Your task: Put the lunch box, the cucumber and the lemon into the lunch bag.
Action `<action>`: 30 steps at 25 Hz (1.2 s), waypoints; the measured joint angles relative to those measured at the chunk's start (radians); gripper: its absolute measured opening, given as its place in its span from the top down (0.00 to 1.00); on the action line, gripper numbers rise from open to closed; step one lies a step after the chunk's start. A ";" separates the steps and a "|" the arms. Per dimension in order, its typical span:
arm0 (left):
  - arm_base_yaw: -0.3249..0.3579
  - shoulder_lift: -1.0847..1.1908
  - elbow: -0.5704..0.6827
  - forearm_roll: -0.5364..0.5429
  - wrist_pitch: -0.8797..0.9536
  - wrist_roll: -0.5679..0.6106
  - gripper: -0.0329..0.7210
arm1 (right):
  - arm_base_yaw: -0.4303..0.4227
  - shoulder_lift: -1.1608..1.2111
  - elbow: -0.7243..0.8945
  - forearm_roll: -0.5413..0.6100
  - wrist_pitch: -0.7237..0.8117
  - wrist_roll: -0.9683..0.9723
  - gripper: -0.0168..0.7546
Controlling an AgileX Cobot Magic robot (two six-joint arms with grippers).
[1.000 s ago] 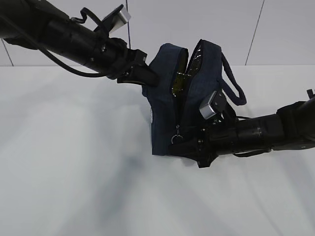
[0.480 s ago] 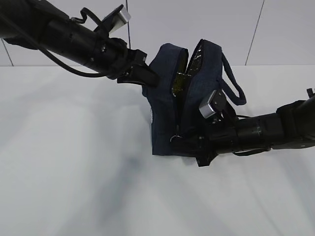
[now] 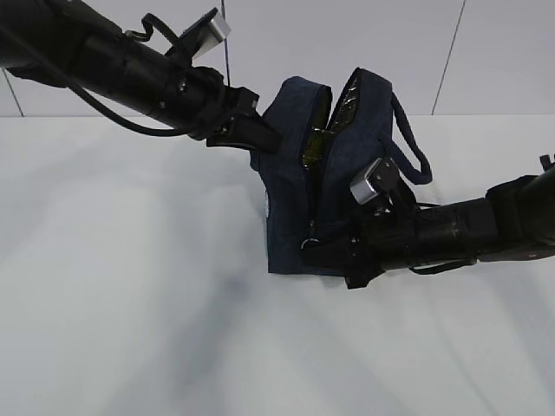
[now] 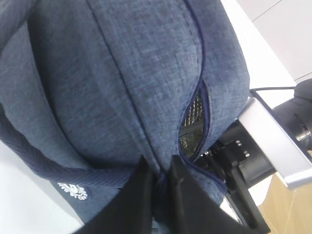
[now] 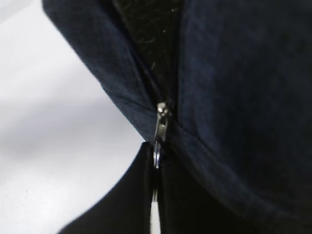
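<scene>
The navy lunch bag stands upright on the white table, its zipper partly open and silver lining showing at the top. My left gripper is shut on a fold of the bag's fabric at its upper left. My right gripper is shut on the metal zipper ring pull at the bag's lower front; the pull also shows in the exterior view. A dark green shape shows inside the opening. The lunch box, the cucumber and the lemon cannot be made out.
The white table spreads to the left and front. A white tiled wall stands behind. The bag's loop handle hangs to the right over my right arm.
My right gripper has closed at the zipper pull. The bag and the left arm have stayed put.
</scene>
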 joint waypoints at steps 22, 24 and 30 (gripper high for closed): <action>0.000 0.000 0.000 0.000 -0.026 0.000 0.91 | 0.000 -0.130 0.000 -0.305 -0.058 0.397 0.98; 0.000 0.000 0.000 0.000 -0.026 0.000 0.81 | 0.000 -0.141 0.000 -0.317 -0.063 0.421 0.98; 0.000 0.000 0.000 -0.004 0.008 0.003 0.35 | 0.000 -0.145 0.000 -0.344 -0.067 0.464 0.98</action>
